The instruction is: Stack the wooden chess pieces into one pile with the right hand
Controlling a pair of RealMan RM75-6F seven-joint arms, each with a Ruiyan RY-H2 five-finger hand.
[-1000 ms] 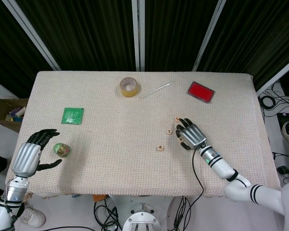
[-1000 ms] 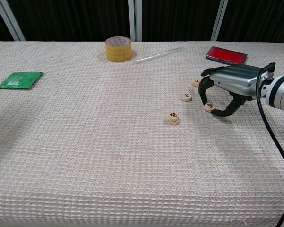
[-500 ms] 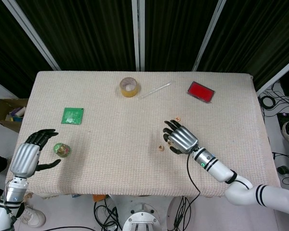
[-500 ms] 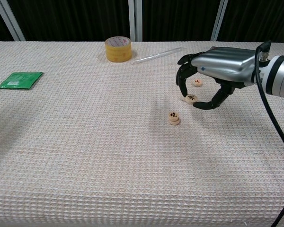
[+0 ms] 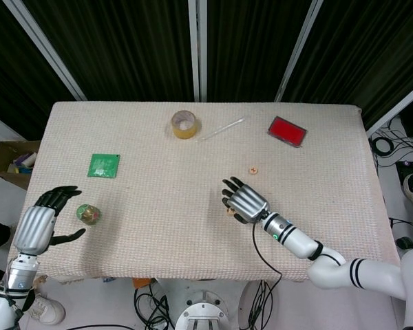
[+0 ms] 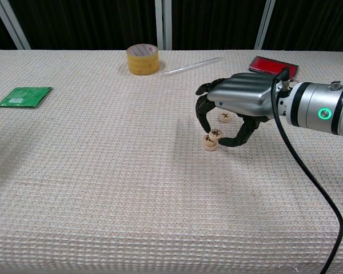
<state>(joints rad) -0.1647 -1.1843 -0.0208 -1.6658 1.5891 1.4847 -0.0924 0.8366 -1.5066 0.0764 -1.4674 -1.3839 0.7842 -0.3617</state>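
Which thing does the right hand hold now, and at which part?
The right hand pinches one wooden chess piece by its edge, just above the small pile.

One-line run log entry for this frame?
phase: stacking | right hand: pinches chess piece above stack | left hand: idle, open | loose piece: behind

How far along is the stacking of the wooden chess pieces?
Done: a small pile of round wooden chess pieces stands started. In hand: the right hand pinches one piece at the pile's edge. Left: two loose pieces, one under the hand, another farther back.
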